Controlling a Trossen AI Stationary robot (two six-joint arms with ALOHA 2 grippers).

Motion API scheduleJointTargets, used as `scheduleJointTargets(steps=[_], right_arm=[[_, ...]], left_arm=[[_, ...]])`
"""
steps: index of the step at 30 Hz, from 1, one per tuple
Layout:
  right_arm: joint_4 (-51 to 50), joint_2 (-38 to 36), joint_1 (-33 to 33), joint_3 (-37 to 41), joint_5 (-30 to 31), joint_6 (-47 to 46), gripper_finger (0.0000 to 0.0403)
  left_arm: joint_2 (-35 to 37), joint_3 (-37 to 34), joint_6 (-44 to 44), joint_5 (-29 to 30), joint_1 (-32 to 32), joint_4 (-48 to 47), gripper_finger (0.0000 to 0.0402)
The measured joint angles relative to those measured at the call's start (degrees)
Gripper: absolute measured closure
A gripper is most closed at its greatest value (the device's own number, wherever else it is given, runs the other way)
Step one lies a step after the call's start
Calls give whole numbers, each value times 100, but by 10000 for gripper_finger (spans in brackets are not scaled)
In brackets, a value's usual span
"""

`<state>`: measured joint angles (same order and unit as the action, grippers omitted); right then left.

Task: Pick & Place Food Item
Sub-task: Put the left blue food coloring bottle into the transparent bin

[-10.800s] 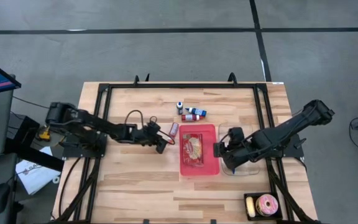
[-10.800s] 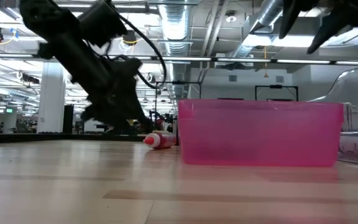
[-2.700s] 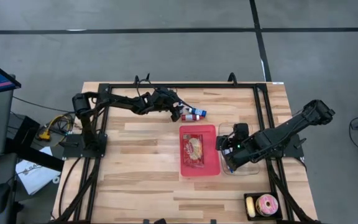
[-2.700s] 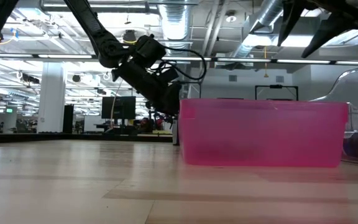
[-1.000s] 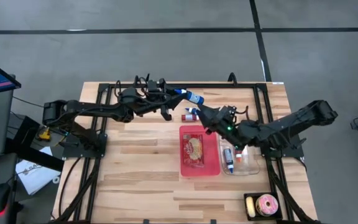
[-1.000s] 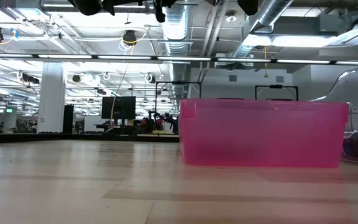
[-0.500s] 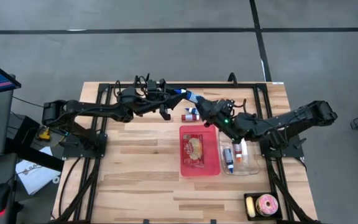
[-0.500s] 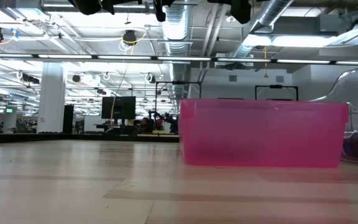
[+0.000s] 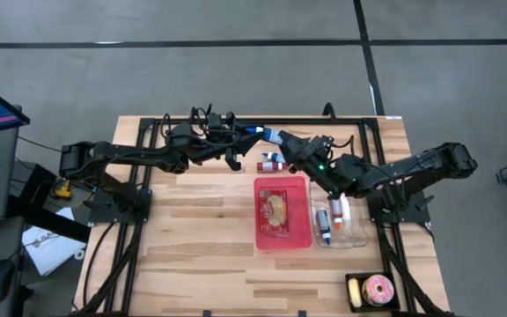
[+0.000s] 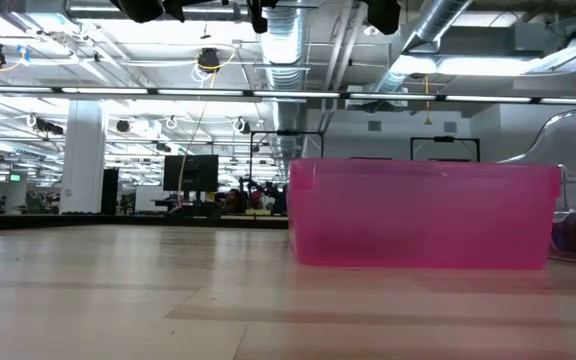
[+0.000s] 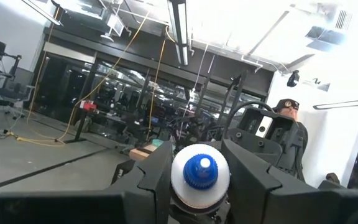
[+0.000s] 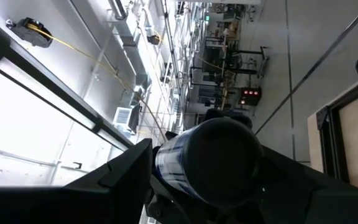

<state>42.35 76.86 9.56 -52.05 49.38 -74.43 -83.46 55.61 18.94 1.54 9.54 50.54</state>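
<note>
A small white bottle with a blue cap (image 9: 268, 136) hangs in the air over the table's far middle, with my left gripper (image 9: 255, 133) shut on it. In the left wrist view the bottle (image 11: 200, 177) points its cap toward me. My right gripper (image 9: 282, 143) has come from the right and is open. Its fingers (image 12: 132, 167) stand on either side of the bottle's bottom end (image 12: 213, 158). Whether they touch it I cannot tell. The pink bin (image 9: 259, 211) sits mid-table with a food packet inside. My left gripper pinches the bottle's body (image 11: 178, 182) between its two fingers, one on each side. The fingers reach in about level from the table's left and lie along the bottle. The bottom end (image 11: 201, 168) sticks out past the fingertips, and the bottle is lifted clear of the table.
A clear container (image 9: 352, 231) right of the pink bin holds two bottles (image 9: 325, 220). Another small bottle (image 9: 271, 162) lies on the table beyond the bin. A tray with a donut (image 9: 373, 291) sits at the near right corner. The pink bin (image 10: 423, 215) fills the low view's middle.
My right gripper has moved toward the table's far left, up to the bottom end of the bottle that my left gripper holds. Its fingers now stand around that end. The bottle has been lifted off the table.
</note>
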Motion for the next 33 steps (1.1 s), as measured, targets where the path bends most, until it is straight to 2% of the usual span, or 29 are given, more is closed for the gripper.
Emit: scheduleJointTargets(steps=[7, 15, 21, 28, 33], right_arm=[[4, 0, 0, 0, -126, 6, 174], [37, 0, 2, 0, -148, 0, 240], [49, 0, 7, -4, -151, 44, 237], [62, 0, 57, -7, -175, 157, 240], [84, 0, 101, -7, -170, 262, 243]], left_arm=[[0, 0, 4, 0, 0, -4, 293], [0, 0, 87, 4, 0, -4, 293], [-2, 0, 83, 8, 0, 9, 292], [90, -20, 40, 95, 52, 42, 179], [616, -20, -361, 287, 205, 40, 150]])
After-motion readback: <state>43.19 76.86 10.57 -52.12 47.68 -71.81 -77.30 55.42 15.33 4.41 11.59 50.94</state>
